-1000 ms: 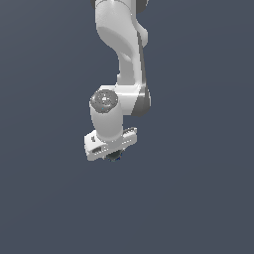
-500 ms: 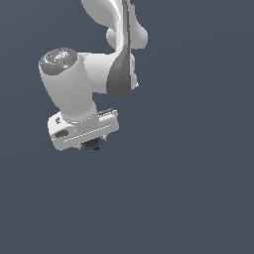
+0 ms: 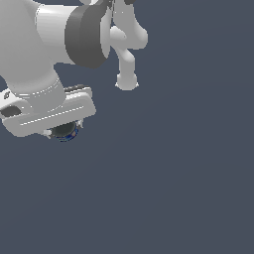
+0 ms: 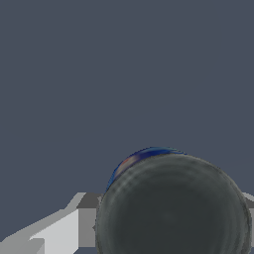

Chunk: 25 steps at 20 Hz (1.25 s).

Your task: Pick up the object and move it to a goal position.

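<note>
Plain slate-grey backdrop (image 3: pixel 188 173), even flat light, seemingly one unbroken surface

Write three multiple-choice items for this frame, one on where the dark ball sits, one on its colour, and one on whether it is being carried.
1. Where is the ball in the exterior view?
A. Tucked under the white gripper
B. Far off at the exterior view's right
C. On top of the arm

2. What colour is the ball?
A. Bright red
B. Nearly black with a blue edge
C. White

3. What state is the ball in?
A. Lying alone, well away from the gripper
B. Apparently carried at the gripper
C. Split in two pieces

Answers: 1 A, the dark shape peeks out just below the gripper body. 2 B, both views show a dark grey-black round surface with a blue rim. 3 B, it sits right against the gripper with only plain background around it, though the fingers themselves are mostly hidden.
</note>
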{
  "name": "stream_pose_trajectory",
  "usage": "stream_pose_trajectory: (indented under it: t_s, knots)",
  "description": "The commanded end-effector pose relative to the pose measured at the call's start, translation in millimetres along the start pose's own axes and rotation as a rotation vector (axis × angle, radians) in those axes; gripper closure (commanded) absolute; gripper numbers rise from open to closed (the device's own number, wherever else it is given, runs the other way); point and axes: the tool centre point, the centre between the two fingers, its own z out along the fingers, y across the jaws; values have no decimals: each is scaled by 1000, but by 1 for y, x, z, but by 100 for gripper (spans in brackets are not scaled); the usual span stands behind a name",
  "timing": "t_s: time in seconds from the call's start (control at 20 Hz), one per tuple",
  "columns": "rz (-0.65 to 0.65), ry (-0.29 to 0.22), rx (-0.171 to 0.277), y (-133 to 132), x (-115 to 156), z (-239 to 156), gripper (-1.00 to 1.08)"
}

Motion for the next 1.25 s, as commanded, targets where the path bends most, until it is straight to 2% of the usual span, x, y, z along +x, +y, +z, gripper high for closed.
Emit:
stream_pose_trajectory:
  t_s: [0.0,0.55,1.2]
  knots:
    - [-1,0,0,11,-3,-17,108]
    - [-1,-1,0,44,-9,-64,108]
    - [-1,-1,0,53,-9,-77,108]
